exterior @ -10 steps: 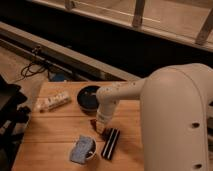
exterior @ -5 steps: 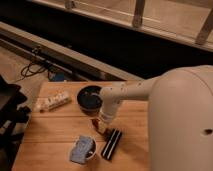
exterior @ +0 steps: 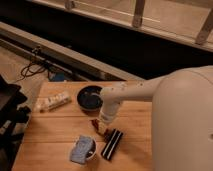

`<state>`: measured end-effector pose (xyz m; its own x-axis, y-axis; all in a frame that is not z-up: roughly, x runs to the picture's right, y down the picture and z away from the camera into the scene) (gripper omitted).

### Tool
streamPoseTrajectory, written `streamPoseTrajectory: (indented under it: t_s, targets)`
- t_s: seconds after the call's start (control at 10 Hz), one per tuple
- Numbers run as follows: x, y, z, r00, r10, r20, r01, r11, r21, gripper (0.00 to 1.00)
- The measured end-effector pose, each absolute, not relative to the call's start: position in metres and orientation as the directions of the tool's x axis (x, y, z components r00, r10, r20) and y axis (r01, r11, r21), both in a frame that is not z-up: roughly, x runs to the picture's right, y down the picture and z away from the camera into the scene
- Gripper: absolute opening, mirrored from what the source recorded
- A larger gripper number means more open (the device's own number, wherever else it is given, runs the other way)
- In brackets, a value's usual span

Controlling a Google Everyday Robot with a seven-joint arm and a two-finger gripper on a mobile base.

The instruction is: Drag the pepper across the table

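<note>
My gripper (exterior: 100, 128) hangs from the white arm (exterior: 130, 92), which reaches in from the right over the middle of the light wooden table (exterior: 55, 130). It points down at the tabletop just in front of the dark round pan (exterior: 90, 97). A small red-orange bit, which looks like the pepper (exterior: 104, 132), shows right at the gripper's tip, beside the upper end of the black-and-white striped block (exterior: 112, 142). The gripper hides most of the pepper, and I cannot tell if it touches it.
A pale packet (exterior: 52, 101) lies at the table's left rear. A blue-grey pouch in a white bowl (exterior: 82, 149) sits near the front, left of the striped block. A black chair (exterior: 10, 115) stands off the left edge. The robot's white body (exterior: 185, 125) fills the right.
The gripper has risen slightly from the tabletop. The pan and bowl have not moved, but the block's upper end has swung slightly right.
</note>
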<state>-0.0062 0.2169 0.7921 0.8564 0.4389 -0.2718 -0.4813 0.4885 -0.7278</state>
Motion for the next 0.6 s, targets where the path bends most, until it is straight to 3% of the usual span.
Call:
streamPoseTrajectory:
  t_s: [0.1,0.4,0.6]
  targets:
    - [-0.008,0.217,0.797,0.863,0.421,-0.279,-0.477,0.497,-0.725,0.27]
    - [0.019,0.209,0.815,0.844,0.424,-0.328,-0.519,0.493,-0.698,0.03]
    - [0.053,0.204,0.825,0.801,0.46,-0.382,-0.585,0.47,-0.661,0.0]
